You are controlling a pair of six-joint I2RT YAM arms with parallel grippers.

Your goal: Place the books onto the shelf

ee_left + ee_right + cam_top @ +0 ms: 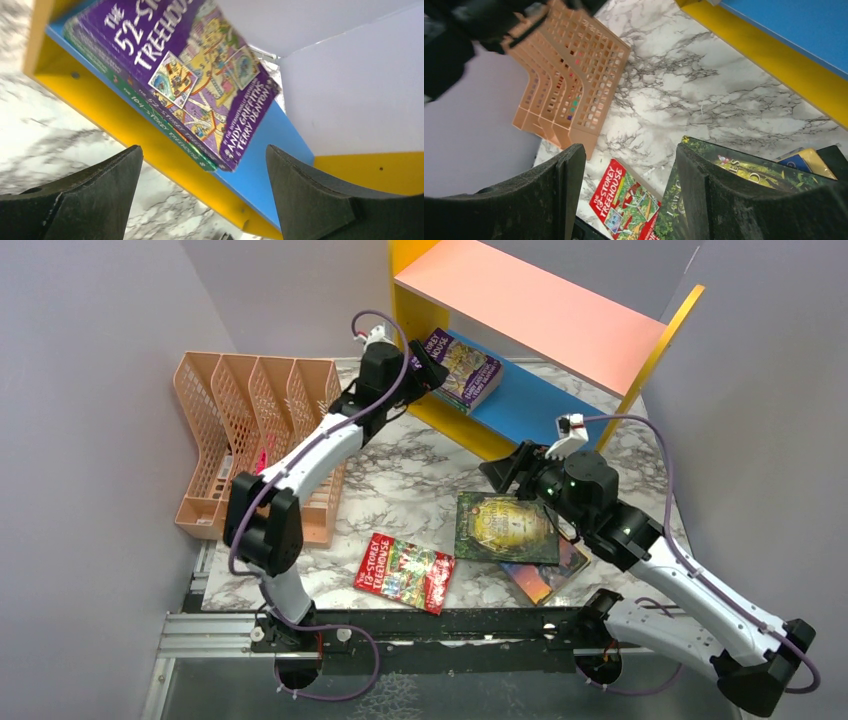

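Note:
The shelf [545, 308] has yellow sides, a pink top and a blue lower board [272, 135]. A purple Treehouse book [463, 366] [195, 70] lies on a green one [165, 125] at the left end of the blue board. My left gripper [428, 362] [205, 162] is open just in front of that stack's corner, with nothing between its fingers. On the marble lie a red Treehouse book [405, 571] [624, 200] and a dark green-gold book [505, 528] [744, 167] on top of another book [548, 578]. My right gripper [500, 470] [628, 150] hovers open above them.
A peach mesh file rack [255, 435] [569, 85] stands at the left, beside the left arm. Grey walls close in both sides. A black rail [430, 632] runs along the near table edge. Bare marble [420, 475] lies between the shelf and the loose books.

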